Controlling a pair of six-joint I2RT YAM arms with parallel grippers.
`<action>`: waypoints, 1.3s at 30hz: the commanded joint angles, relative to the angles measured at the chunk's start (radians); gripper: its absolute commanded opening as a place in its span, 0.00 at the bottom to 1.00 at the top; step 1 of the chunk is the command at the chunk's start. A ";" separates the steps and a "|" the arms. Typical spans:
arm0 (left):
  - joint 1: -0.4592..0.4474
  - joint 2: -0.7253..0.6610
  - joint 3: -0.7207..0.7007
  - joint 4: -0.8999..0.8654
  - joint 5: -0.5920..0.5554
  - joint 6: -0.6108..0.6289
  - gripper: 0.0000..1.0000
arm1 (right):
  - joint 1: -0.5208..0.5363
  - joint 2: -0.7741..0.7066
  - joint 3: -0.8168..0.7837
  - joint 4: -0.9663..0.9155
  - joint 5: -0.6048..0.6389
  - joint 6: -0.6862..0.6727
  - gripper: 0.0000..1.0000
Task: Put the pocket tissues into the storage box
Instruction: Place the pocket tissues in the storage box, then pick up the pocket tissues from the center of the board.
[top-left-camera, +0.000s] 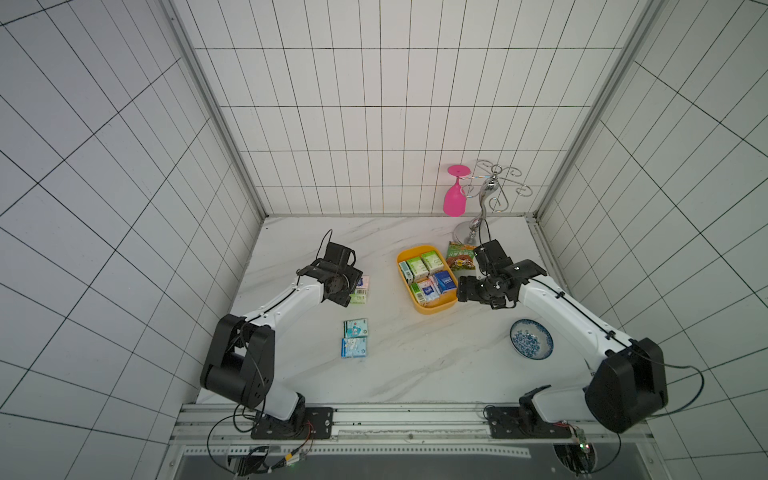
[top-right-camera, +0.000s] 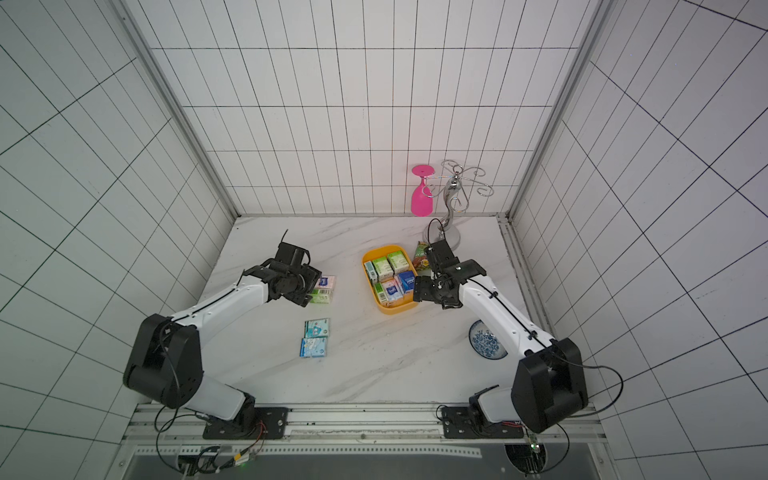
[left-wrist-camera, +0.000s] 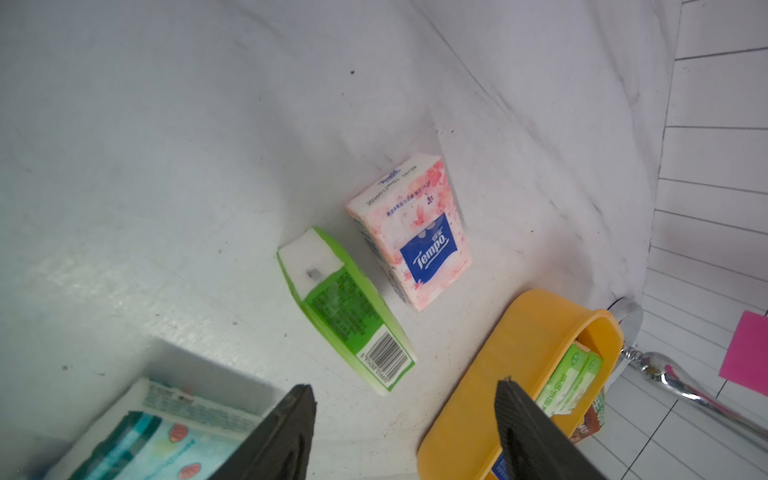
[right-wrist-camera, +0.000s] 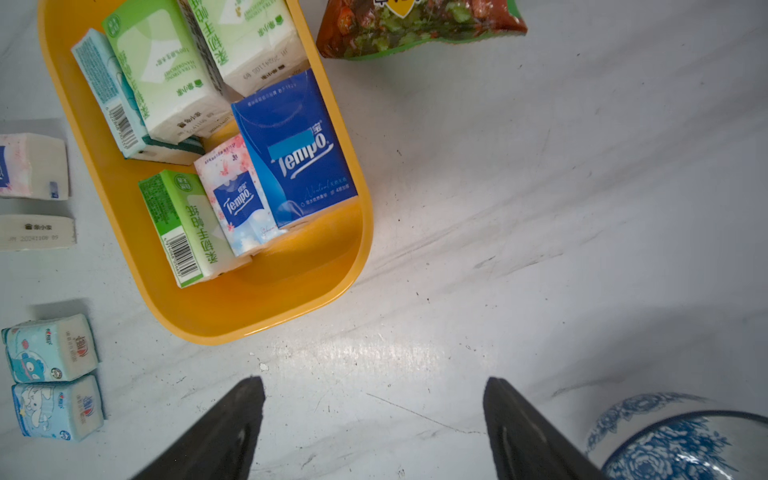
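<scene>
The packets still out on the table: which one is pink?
The pink-white Tempo packet, printed with blossoms and a blue label. It lies beside the green packet under the left arm; the two teal packets lie nearer the arm bases.

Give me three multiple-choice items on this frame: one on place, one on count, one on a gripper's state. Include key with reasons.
1. Where does the snack bag lie?
A. inside the storage box
B. on the table beside the storage box, on its far side
C. in the bowl

2. How many pocket tissues lie on the table outside the box?
A. two
B. four
C. seven

3. What is the state of the right gripper?
A. open, holding nothing
B. shut on a blue packet
C. shut on the bowl

Key: 1 B, both top views show the bag on the marble next to the box's rim. 2 B, the pink packet, the green packet and two teal packets lie outside. 3 A, the right wrist view shows bare table between its fingers.
</scene>
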 joint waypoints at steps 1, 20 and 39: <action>-0.013 0.034 0.031 -0.017 -0.042 -0.162 0.67 | 0.007 -0.023 0.033 -0.019 0.041 -0.022 0.87; -0.027 0.147 0.014 0.010 0.024 -0.237 0.65 | 0.007 -0.090 0.047 -0.044 0.075 -0.044 0.87; -0.018 0.172 -0.008 0.023 0.048 -0.191 0.20 | 0.007 0.014 0.148 -0.054 0.127 -0.089 0.87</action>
